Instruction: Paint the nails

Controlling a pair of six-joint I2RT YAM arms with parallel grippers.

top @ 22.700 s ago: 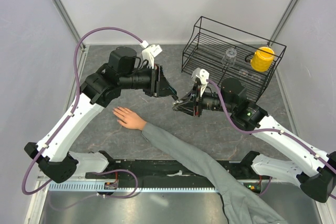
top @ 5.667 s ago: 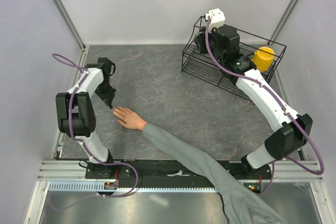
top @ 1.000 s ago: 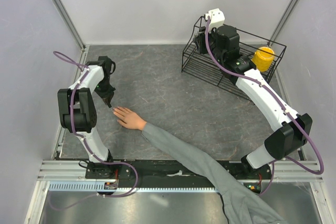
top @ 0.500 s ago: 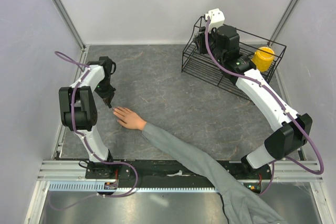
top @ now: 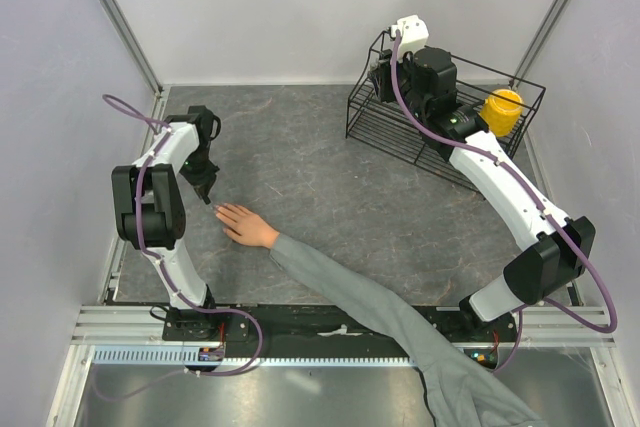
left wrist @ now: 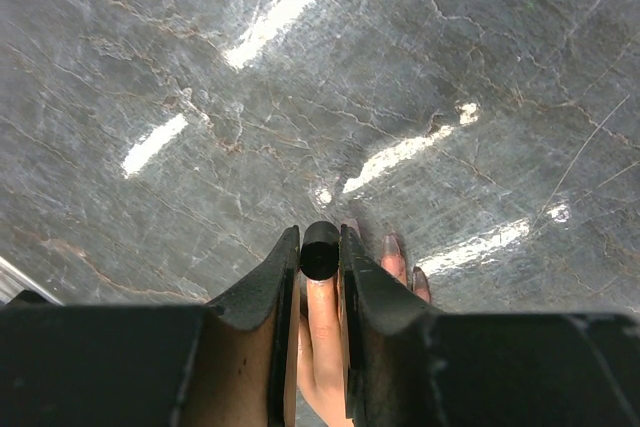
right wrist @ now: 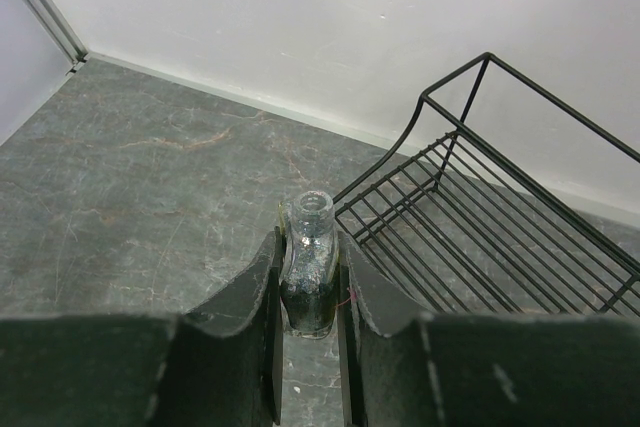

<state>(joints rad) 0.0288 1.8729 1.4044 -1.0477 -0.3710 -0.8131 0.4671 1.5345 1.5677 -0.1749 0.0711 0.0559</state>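
Observation:
A bare hand (top: pixel 247 224) with a grey sleeve (top: pixel 370 297) lies flat on the grey table. My left gripper (top: pixel 206 191) hovers at its fingertips, shut on a small black brush cap (left wrist: pixel 320 251). In the left wrist view the cap sits right over one finger, and that finger's nail is hidden under it. Beside it, two nails (left wrist: pixel 390 245) show with a dark coat. My right gripper (right wrist: pixel 308 243) is held up at the back by the rack, shut on an open glass bottle (right wrist: pixel 307 282) with dark polish in its lower half.
A black wire rack (top: pixel 440 112) stands at the back right with a yellow cup (top: pixel 499 112) in it. The rack's corner (right wrist: pixel 480 207) is just right of the bottle. Walls close in the left, back and right sides.
The left arm has moved a long way, down and across to the fingertips. The hand has not moved; the right arm and the bottle have moved to the back.

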